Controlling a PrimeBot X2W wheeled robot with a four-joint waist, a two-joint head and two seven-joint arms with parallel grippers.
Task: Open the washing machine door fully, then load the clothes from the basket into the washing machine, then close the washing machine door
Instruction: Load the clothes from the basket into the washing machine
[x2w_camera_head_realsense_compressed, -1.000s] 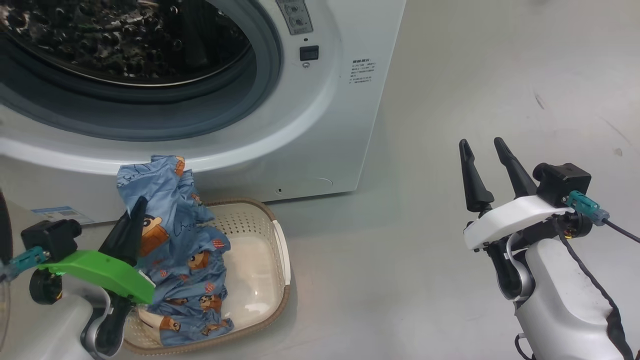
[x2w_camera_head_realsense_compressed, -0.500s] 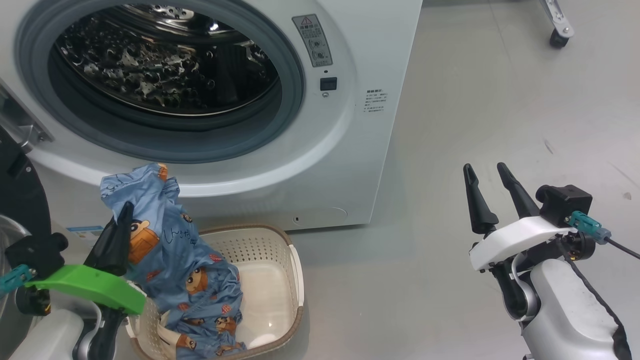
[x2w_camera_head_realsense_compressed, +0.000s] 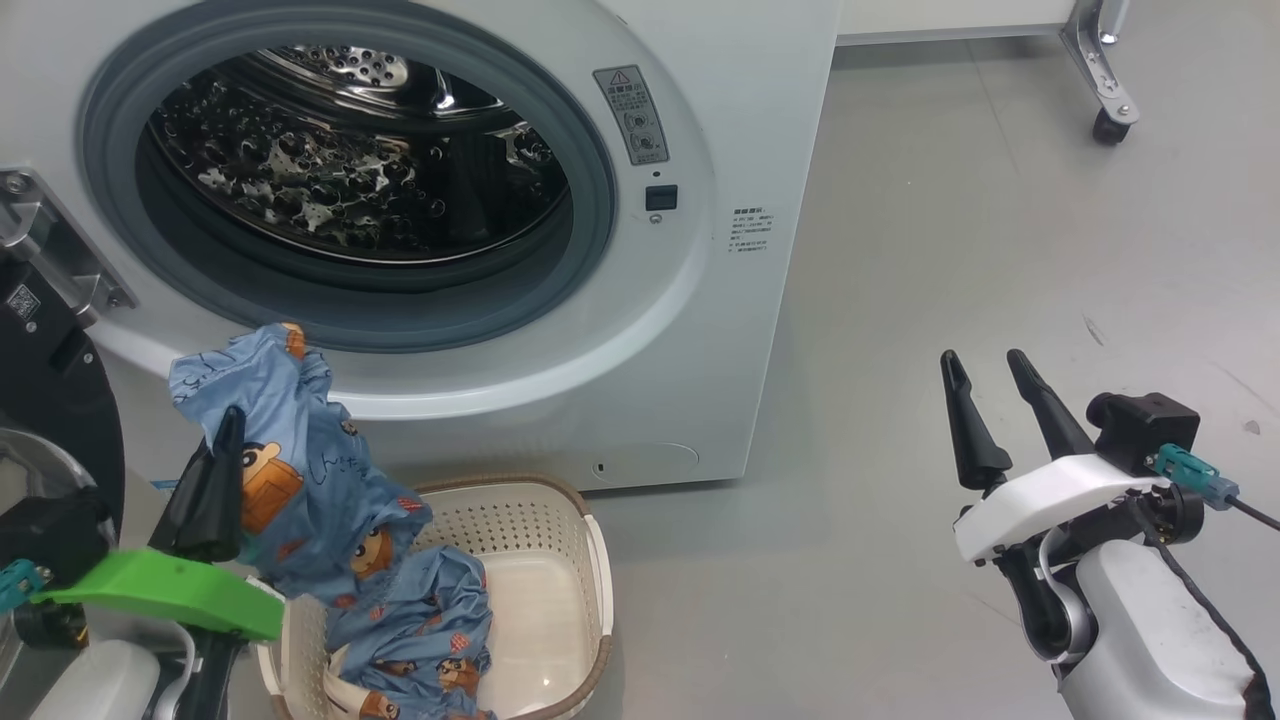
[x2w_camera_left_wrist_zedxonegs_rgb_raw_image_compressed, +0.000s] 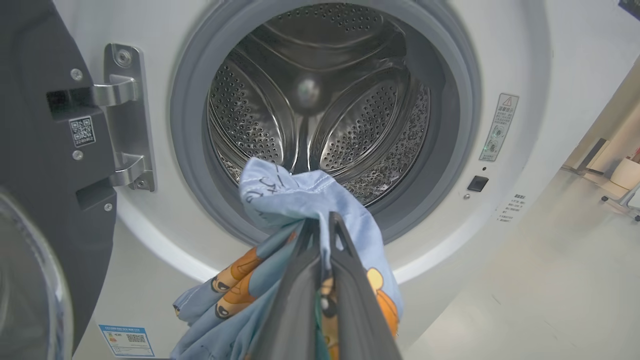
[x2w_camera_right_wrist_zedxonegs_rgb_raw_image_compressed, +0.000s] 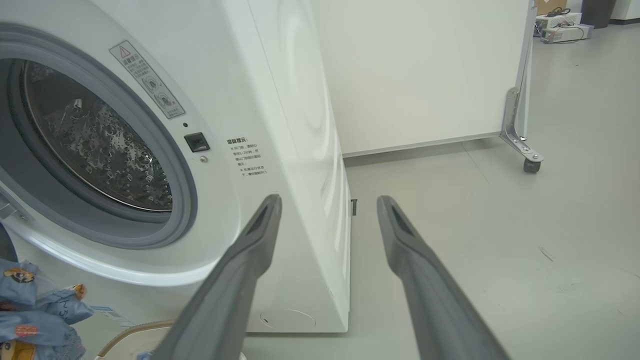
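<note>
far left, the washing machine door (x2w_camera_head_realsense_compressed: 55, 400) is swung open, with its black rim and metal hinge (x2w_camera_head_realsense_compressed: 50, 250) showing. just right of it, the left gripper (x2w_camera_head_realsense_compressed: 232, 425) is clamped tight on a bunch of the clothes (x2w_camera_head_realsense_compressed: 300, 480), blue cartoon-print fabric, held up in front of the lower edge of the washing machine (x2w_camera_head_realsense_compressed: 720, 100) opening. the rest of that fabric trails down into the basket (x2w_camera_head_realsense_compressed: 560, 520), which sits on the floor (x2w_camera_head_realsense_compressed: 950, 200) just in front of the machine. in the left wrist view the pinched fabric is in front of the bottom of the grey gasket (x2w_camera_left_wrist_zedxonegs_rgb_raw_image_compressed: 190, 150), outside the steel drum (x2w_camera_left_wrist_zedxonegs_rgb_raw_image_compressed: 350, 125). over on the right, the right gripper (x2w_camera_head_realsense_compressed: 982, 360) hangs above the floor, well apart from the machine, fingers spread wide with nothing between them. a caster wheel (x2w_camera_head_realsense_compressed: 1103, 125) on a metal bracket sits at the far top right.
</note>
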